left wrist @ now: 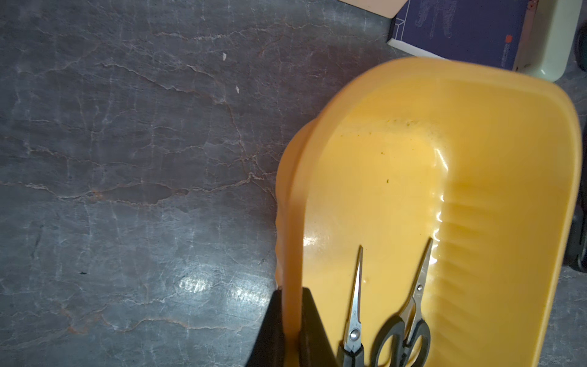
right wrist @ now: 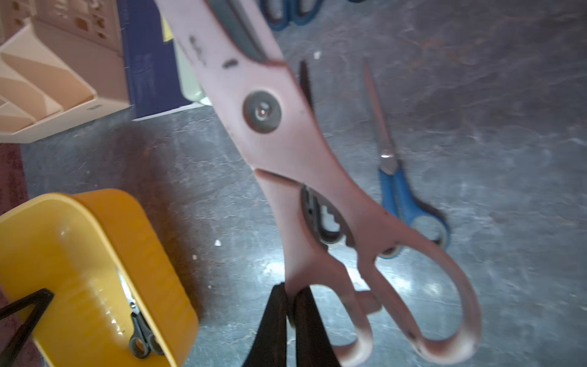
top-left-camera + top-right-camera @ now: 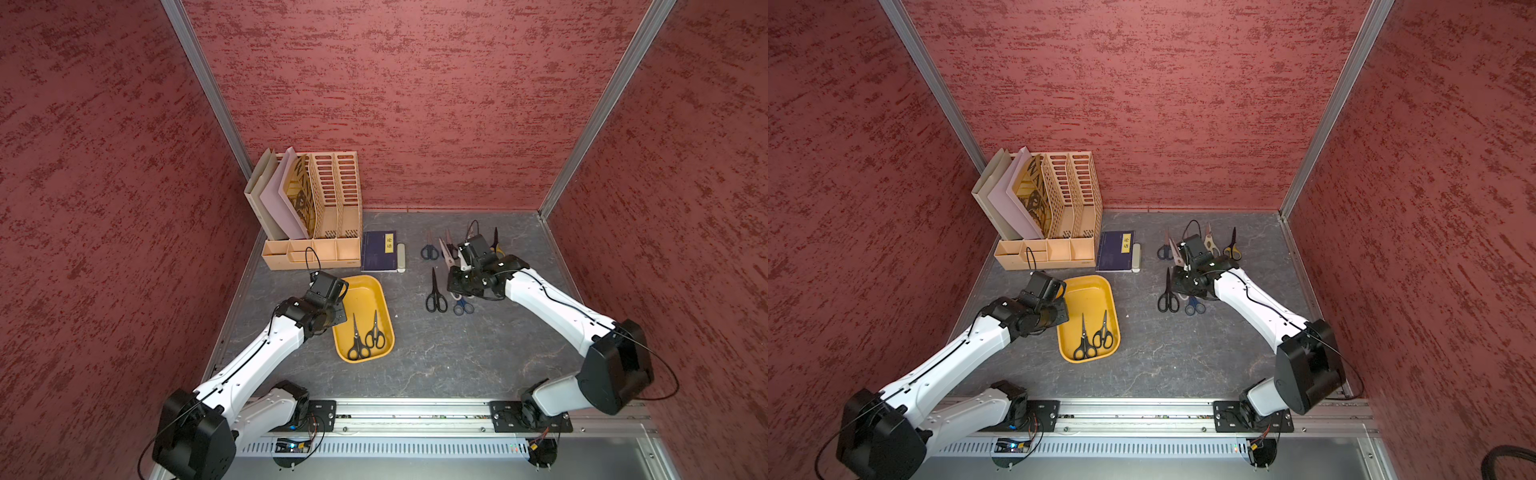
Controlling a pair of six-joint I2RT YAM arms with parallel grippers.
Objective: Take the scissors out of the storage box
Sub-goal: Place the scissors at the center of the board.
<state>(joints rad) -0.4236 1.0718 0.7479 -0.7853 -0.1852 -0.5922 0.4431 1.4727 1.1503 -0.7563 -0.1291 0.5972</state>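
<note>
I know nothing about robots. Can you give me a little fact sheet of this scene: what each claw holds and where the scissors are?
Left gripper: shut on the storage box wall
Right gripper: shut on the pink scissors, by a handle
Inside box: longer black pair, shorter black pair
On table: six more pairs, among them large black scissors
Also on table: beige file organizer, blue book

Reaching forward with left arm [image 3: 249, 357], wrist pitched down, left jaws pinched shut on storage box [image 1: 508, 222] wall. Posed with right arm [image 3: 552, 299] out forward, wrist tipped down, right jaws clamped on pinkish scissors [image 2: 286, 133] handle.
</note>
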